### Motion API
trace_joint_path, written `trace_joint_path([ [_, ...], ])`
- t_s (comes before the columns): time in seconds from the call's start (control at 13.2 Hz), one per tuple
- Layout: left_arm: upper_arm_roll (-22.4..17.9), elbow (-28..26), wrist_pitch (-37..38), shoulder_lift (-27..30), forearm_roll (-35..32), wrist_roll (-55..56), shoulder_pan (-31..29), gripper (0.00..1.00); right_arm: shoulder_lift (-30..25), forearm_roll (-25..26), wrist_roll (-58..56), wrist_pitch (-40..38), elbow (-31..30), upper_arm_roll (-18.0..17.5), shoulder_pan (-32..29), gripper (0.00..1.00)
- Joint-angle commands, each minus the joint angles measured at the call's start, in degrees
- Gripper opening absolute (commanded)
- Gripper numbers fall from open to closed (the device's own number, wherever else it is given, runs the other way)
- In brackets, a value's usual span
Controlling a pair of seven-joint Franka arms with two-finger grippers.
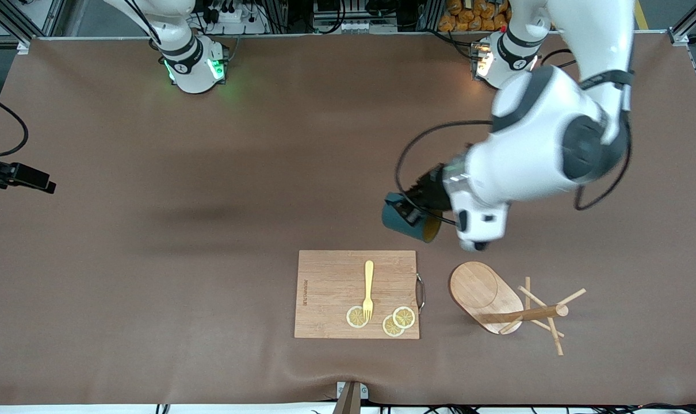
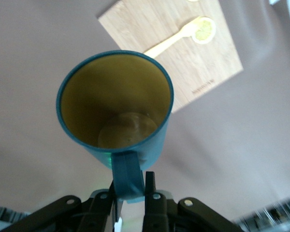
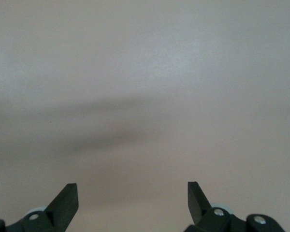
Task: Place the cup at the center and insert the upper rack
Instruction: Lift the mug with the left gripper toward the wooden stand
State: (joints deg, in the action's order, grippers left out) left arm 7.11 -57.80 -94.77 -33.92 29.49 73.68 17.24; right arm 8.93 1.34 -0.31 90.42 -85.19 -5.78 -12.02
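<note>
My left gripper (image 1: 410,210) is shut on the loop handle of the dark teal cup (image 1: 406,223) and holds it tilted in the air, over bare table just past the cutting board's edge. In the left wrist view the cup (image 2: 116,106) shows its yellow-ochre inside, with the gripper (image 2: 131,186) pinching the handle. The upper rack (image 1: 486,294), a wooden mug tree, lies on its side beside the cutting board, toward the left arm's end of the table, pole and pegs pointing outward. My right gripper (image 3: 133,193) is open and empty over bare table; it is at the left edge of the front view.
A rectangular wooden cutting board (image 1: 331,276) lies near the front camera, with a yellow fork (image 1: 368,287) and three lemon slices (image 1: 356,317) on it. The board (image 2: 183,67) and fork (image 2: 169,41) also show in the left wrist view. A brown mat covers the table.
</note>
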Motion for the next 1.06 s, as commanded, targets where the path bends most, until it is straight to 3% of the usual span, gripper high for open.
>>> trace_joint_path([
  [0.0,0.7,-2.4,-1.0,1.3,9.8,-6.9,-5.4,0.00,-0.6,0.5,0.6,-0.2,0.3,0.1,0.8,1.00],
  [0.23,0.7,-2.7,0.4,-0.4,23.3,-13.1,-11.6,0.00,-0.8,0.4,0.4,-0.5,0.2,0.1,0.5,1.00],
  [0.61,0.6,-2.7,5.7,-4.7,38.0,-24.7,-19.7,0.00,-0.8,0.4,0.9,-1.3,-0.1,0.2,0.3,1.00],
  [0.99,0.4,-2.7,12.4,-10.0,39.4,-37.7,-24.9,0.00,-0.5,0.4,3.3,-5.5,-0.1,0.2,0.4,1.00],
])
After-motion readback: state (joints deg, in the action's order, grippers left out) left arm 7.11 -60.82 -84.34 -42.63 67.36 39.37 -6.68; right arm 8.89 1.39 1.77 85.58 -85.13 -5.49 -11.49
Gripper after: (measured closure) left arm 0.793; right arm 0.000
